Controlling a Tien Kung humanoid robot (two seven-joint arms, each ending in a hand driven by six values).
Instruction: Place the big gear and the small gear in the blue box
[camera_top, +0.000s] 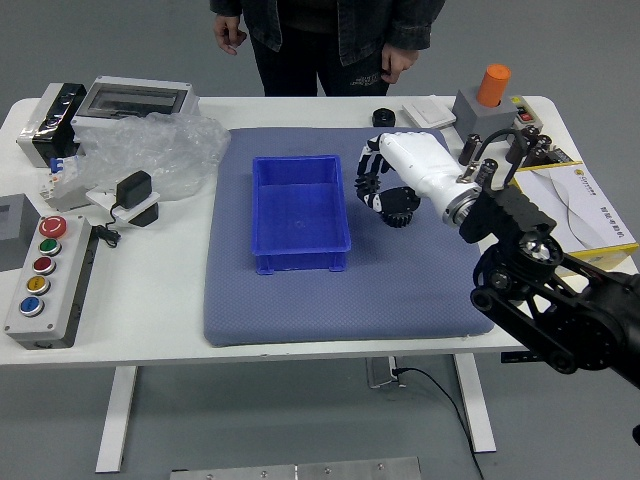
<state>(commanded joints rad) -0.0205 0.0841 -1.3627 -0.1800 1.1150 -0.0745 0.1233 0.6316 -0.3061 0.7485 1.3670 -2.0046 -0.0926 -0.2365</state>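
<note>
The right hand (372, 182), white-backed with black fingers, is over the mat just right of the blue box (298, 210), its fingers curled and pointing toward the box. A dark round part, seemingly the big gear (401, 197), is gripped at its underside, largely covered by the hand. Beneath it, the small dark gear (398, 220) lies on the mat, mostly hidden by the overlap. The open-topped blue box looks empty inside. My left hand is out of view.
A person stands at the far side, hands hanging down. A black round piece (383, 117) lies beyond the grey mat (350, 310). Plastic wrap (150, 150) and a button panel (45, 285) are left; a yellow box (575, 210) and dark cylinders are right.
</note>
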